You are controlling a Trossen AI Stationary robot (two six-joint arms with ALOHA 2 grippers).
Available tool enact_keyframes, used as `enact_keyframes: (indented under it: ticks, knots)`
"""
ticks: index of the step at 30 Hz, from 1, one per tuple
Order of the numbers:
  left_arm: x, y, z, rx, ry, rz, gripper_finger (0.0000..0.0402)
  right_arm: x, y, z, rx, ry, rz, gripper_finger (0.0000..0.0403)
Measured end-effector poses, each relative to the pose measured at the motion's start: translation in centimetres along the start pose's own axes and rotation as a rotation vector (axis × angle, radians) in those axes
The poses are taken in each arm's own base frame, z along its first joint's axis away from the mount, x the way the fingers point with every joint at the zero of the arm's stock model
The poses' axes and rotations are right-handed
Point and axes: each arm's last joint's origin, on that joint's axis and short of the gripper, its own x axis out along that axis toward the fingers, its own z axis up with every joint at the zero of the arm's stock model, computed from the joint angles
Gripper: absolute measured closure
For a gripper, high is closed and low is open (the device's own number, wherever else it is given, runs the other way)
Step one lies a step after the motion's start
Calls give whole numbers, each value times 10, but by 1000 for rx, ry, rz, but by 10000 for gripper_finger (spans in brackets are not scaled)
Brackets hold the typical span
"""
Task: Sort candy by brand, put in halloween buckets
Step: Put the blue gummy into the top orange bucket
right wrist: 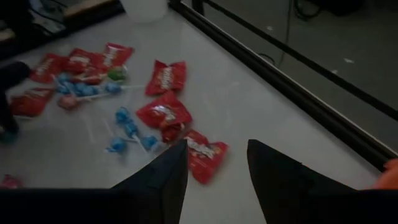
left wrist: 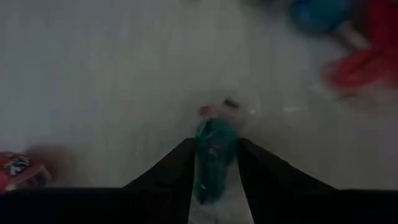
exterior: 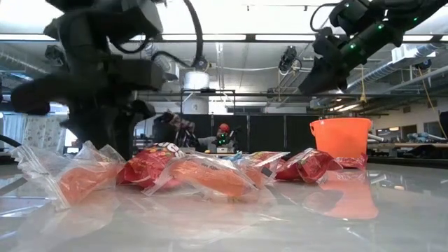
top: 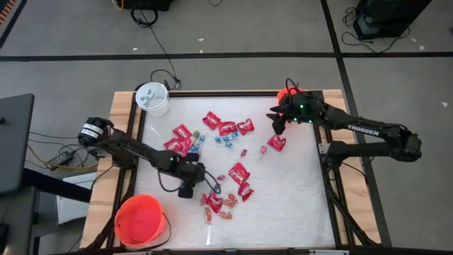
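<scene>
Your left gripper (left wrist: 214,165) is pinching a small green sweet in a clear wrapper (left wrist: 214,149) left of the tabletop's (top: 297,191) centre. Your right gripper (right wrist: 217,163) is hanging open and holding nothing by the far right corner. Shiny red square candy packets (top: 228,129) and tiny blue-wrapped pieces (top: 225,140) are lying in the middle.
</scene>
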Motion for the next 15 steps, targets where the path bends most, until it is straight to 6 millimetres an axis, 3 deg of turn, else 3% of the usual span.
enact_keyframes:
  ticks: [4,7,10,15]
  knots:
    - [15,2,-2,-19,59,24,289,0,4,1,-8,-15,28,226]
    - [19,7,1,-49,31,33,333,0,7,6,22,-67,37,226]
    - [15,16,14,-83,-83,108,385,3,15,11,34,-121,63,227]
    - [-10,43,53,-192,-393,354,371,19,37,4,-129,-92,199,227]
